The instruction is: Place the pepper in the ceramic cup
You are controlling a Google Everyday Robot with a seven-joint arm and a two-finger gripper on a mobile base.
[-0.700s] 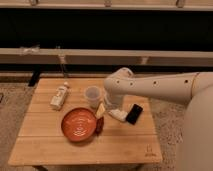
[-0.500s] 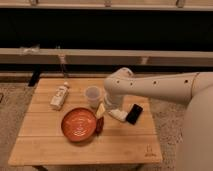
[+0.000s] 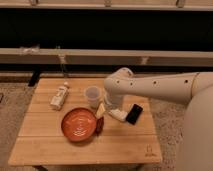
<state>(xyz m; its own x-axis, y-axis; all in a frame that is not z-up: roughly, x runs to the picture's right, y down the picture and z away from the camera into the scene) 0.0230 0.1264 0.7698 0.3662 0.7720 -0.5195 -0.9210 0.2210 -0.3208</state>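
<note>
Low wooden table [image 3: 45, 145] on speckled floor, with a dark wall and a pale ledge across the upper frame.

Pepper [image 3: 99, 125] lies on the table near frame centre, against the right rim of the orange-red plate [image 3: 70, 131], long axis roughly top to bottom. Claw [image 3: 110, 113] hangs just above and right of it, spread wide with nothing between the fingers. Ceramic cup [image 3: 92, 96] stands upright just above the plate, left of the wrist.

Looks like the pre-grasp step. Suggested:
- shift the claw slightly down-left so the pepper sits centred between the fingers
- close across its short axis
- the plate rim is touching or nearly touching it on the left, so the finger on that side needs to slip in without riding up on the rim

Cup is close, so the carry is short: lift, move up-left, release low over the mouth. The mouth is small, so tip the pepper end-first.

Clearance:
- black flat object [image 3: 134, 113] just right of the claw, so don't swing that way
- white bottle [image 3: 59, 96] lies at left, well apart
- bottom strip of the table is open, and the right edge is near the arm [image 3: 155, 87]
</note>
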